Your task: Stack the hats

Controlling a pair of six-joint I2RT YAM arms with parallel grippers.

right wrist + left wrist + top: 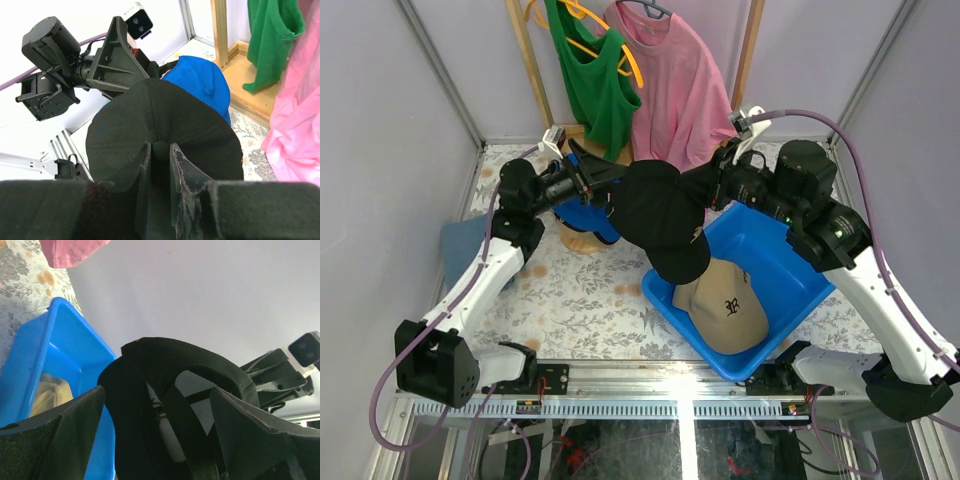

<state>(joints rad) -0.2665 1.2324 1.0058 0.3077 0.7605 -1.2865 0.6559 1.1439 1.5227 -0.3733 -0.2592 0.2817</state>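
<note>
Floral worktop [570, 300]: tan hat [725, 310] still in bin [790, 270], lower right; black hat [660, 215] hangs mid-frame, right end effector [159, 147] clamped on its crown, left end effector [157, 390] spread wide at its back; blue hat [585, 215], ctr-left, already stacked. Approx. one-third done.

One black cap [660, 215], one royal blue cap [582, 216], one tan cap [725, 305] with a dark letter. The bin [790, 265] is bright blue.

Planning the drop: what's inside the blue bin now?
A tan cap lies in the blue bin. The black cap, pinched by the right gripper, hides part of the bin's left side.
</note>
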